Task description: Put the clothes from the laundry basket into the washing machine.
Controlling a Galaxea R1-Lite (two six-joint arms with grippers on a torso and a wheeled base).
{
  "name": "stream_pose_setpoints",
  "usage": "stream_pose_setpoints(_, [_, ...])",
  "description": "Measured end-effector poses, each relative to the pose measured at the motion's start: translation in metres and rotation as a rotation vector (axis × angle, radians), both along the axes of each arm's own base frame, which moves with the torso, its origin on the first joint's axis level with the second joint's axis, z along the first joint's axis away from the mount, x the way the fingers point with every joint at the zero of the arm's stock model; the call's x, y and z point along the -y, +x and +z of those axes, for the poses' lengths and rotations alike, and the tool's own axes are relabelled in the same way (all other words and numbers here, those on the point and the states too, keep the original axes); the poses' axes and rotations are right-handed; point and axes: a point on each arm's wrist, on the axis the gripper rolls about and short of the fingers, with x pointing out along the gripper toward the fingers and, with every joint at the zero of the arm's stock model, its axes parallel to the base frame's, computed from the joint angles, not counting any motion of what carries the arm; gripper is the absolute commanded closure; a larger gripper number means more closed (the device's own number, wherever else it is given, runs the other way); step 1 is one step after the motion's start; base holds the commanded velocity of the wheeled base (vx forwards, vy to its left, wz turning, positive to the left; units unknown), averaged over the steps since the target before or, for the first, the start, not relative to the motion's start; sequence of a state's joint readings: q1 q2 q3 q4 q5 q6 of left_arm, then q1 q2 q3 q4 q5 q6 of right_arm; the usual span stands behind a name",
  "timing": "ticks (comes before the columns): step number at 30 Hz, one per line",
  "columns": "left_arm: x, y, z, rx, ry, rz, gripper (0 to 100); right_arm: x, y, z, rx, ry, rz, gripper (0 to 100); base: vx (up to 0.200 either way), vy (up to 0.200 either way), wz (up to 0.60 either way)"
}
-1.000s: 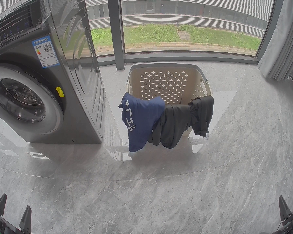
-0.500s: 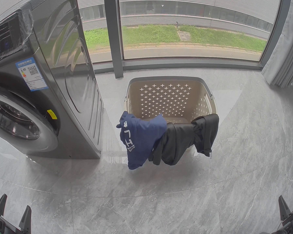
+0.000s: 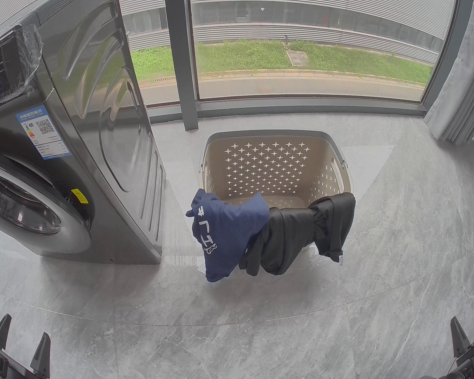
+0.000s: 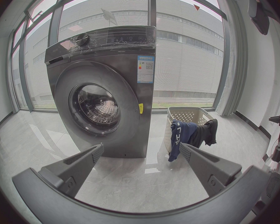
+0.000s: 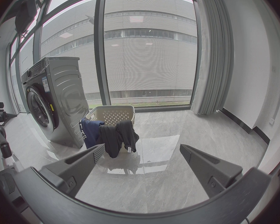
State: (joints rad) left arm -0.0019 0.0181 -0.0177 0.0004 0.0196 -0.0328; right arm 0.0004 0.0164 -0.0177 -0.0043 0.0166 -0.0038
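Camera moved closer; one blue shirt [image 3: 224, 232], one black garment [image 3: 295, 230] drape one basket [image 3: 268, 167].

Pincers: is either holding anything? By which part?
Nothing held. Left pincer and right pincer are open, empty; clothes hang over the basket rim.

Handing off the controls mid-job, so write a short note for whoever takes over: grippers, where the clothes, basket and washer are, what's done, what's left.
Left gripper: open, empty, held low, facing the washing machine.
Right gripper: open, empty, held low on the right.
Laundry basket stands on the floor, right of the machine. Blue garment and black garment hang side by side over its near rim, with the blue one nearer the machine.
Done: nothing picked up. The machine's door looks shut.
Left: open the door, move both garments in.
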Motion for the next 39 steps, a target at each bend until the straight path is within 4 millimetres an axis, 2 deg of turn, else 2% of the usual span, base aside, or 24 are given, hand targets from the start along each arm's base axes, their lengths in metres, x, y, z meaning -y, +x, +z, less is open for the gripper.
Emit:
stream_pose_setpoints(7, [0.0, 0.0, 0.0, 0.0, -0.001, -0.001, 0, 0.0, 0.0, 0.0, 0.0, 0.0, 0.001, 0, 0.0, -0.2, 0.0])
stream_pose_setpoints(16, [0.0, 0.0, 0.0, 0.0, -0.001, -0.001, 0, 0.0, 0.0, 0.0, 0.0, 0.0, 0.001, 0, 0.0, 0.0, 0.0])
stream_pose_setpoints(37, [0.0, 0.0, 0.0, 0.0, -0.001, -0.001, 0, 0.0001, 0.0, 0.0, 0.0, 0.002, -0.002, 0, 0.2, 0.0, 0.0])
stream_pose_setpoints(39, [0.0, 0.0, 0.0001, 0.001, -0.002, -0.001, 0, 0.0001, 0.0, 0.0, 0.0, 0.003, -0.003, 0, 0.0, 0.0, 0.0])
